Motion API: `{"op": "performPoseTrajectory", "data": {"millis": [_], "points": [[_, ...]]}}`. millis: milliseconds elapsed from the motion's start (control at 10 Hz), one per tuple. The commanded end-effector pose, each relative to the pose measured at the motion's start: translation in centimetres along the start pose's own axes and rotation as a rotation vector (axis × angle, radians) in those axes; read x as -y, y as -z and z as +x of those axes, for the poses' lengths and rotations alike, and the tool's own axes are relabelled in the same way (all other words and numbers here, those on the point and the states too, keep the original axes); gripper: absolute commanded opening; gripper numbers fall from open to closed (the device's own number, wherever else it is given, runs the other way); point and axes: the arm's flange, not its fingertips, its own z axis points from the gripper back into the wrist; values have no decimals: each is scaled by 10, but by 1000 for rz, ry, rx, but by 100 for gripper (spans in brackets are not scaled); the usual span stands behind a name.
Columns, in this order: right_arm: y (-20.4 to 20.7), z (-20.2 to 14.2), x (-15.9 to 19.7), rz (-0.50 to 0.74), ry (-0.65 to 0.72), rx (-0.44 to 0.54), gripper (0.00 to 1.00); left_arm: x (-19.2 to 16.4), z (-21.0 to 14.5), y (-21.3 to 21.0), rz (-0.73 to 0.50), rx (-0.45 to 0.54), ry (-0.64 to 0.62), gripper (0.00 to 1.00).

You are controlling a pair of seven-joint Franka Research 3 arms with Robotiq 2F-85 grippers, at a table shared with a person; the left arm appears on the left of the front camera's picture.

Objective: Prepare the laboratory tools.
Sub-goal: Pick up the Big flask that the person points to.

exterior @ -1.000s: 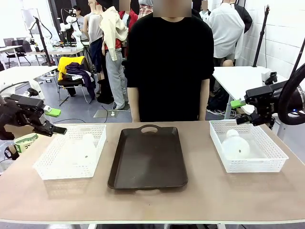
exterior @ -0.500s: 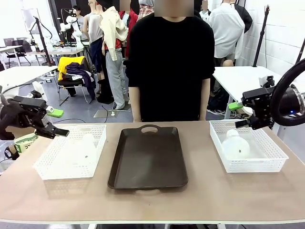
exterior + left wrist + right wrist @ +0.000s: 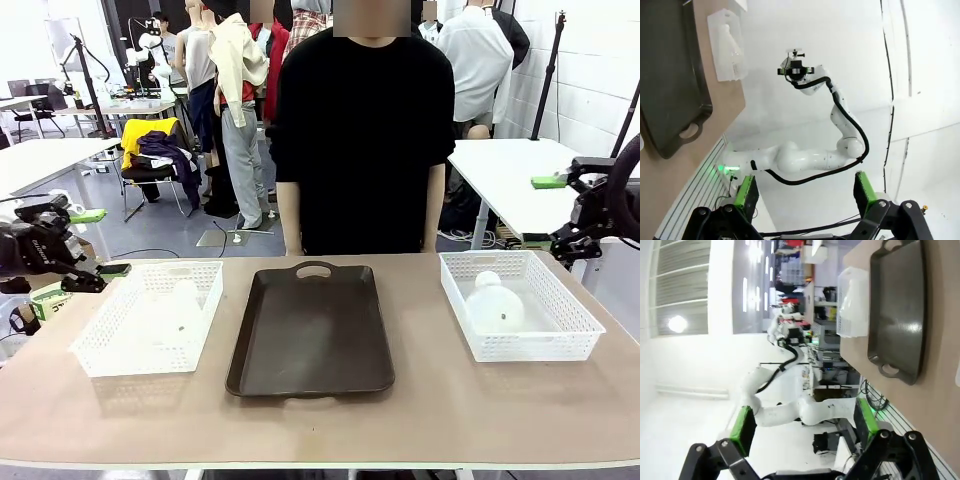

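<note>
A frosted conical flask [image 3: 497, 306] rests in the left white mesh basket [image 3: 530, 346], a round-bottomed flask in the right; left tool [image 3: 100, 242] and right tool [image 3: 546, 212] gape.

Nothing legible from where I'm standing: no label, brand, number or sign comes through clearly enough to read.
</note>
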Motion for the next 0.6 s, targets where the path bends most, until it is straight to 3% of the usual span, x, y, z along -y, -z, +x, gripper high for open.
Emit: {"op": "performPoseTrajectory", "data": {"millis": [0, 300, 400, 500], "points": [[-2, 10, -3, 30, 18, 15, 100, 8, 3, -6, -3, 31, -41, 100], [-3, 11, -1, 56, 30, 5, 100, 7, 4, -9, 42, 49, -51, 100], [0, 11, -1, 161, 7, -45, 100, 6, 5, -8, 72, 62, -48, 100], [-7, 6, 3, 25, 12, 11, 100, 1, 1, -12, 20, 38, -38, 100]]}}
